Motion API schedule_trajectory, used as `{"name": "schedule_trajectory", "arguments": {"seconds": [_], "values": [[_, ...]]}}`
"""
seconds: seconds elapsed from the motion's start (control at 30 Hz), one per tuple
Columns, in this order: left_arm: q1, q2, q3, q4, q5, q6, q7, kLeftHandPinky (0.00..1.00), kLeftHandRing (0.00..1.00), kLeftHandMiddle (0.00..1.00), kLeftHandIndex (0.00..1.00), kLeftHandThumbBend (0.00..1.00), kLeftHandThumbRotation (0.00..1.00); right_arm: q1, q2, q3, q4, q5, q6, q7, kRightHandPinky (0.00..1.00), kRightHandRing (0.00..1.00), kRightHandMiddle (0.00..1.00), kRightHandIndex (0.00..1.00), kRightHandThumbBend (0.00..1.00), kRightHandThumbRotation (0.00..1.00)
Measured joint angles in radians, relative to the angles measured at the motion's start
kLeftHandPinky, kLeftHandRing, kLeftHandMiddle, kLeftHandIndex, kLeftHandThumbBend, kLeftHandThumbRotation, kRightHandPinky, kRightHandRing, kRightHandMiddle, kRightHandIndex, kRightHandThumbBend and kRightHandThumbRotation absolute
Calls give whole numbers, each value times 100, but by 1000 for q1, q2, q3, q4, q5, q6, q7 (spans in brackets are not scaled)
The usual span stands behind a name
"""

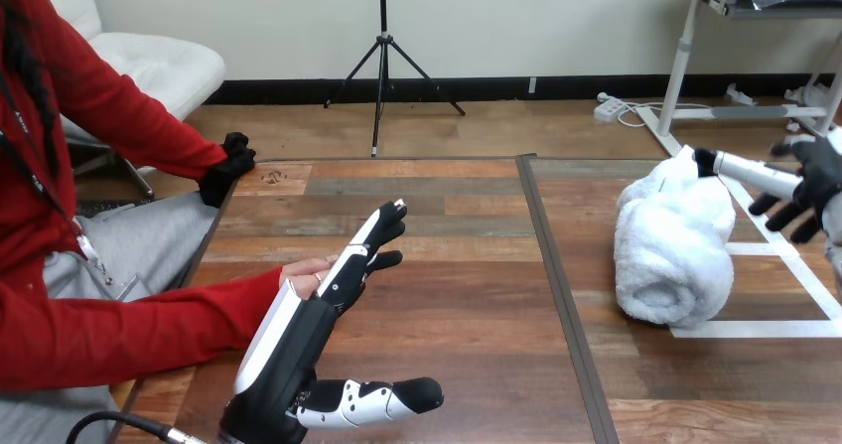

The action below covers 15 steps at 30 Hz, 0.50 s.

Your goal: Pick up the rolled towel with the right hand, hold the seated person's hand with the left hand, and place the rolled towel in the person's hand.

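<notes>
Head view: left hand (pixel 293 340) straight-fingered beside person's hand (pixel 303 270); right hand (pixel 814 174) open-fingered at rolled towel (pixel 670 250)

White tape lines (pixel 774 330) (at the right) mark the wooden table (pixel 447 265)

The rolled towel (pixel 673 250) just beside the right hand (pixel 819 174) is plain white. That hand and the left hand (pixel 298 343) are black with white shells. The tabletop (pixel 447 216) shows brown wood-grain planks, with white tape lines (pixel 784 330) near the right hand.
</notes>
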<state>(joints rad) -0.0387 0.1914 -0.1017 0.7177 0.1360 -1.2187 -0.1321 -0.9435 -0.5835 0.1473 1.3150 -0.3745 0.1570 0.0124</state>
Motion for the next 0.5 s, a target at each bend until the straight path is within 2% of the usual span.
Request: {"name": "schedule_trajectory", "arguments": {"seconds": [0.2,0.4,0.5], "values": [[1,0,0,0,-11,0,-4,86,94,97,96,100,61,-9,15,1,11,0,38,1,70,86,85,83,100,81],[3,0,-1,0,-13,0,-10,86,94,97,96,100,61,-20,37,-2,25,4,69,7,75,89,89,85,100,84],[4,0,-1,0,-13,0,-12,86,94,97,96,100,61,-27,48,-2,28,6,87,21,76,91,91,89,100,89]]}}
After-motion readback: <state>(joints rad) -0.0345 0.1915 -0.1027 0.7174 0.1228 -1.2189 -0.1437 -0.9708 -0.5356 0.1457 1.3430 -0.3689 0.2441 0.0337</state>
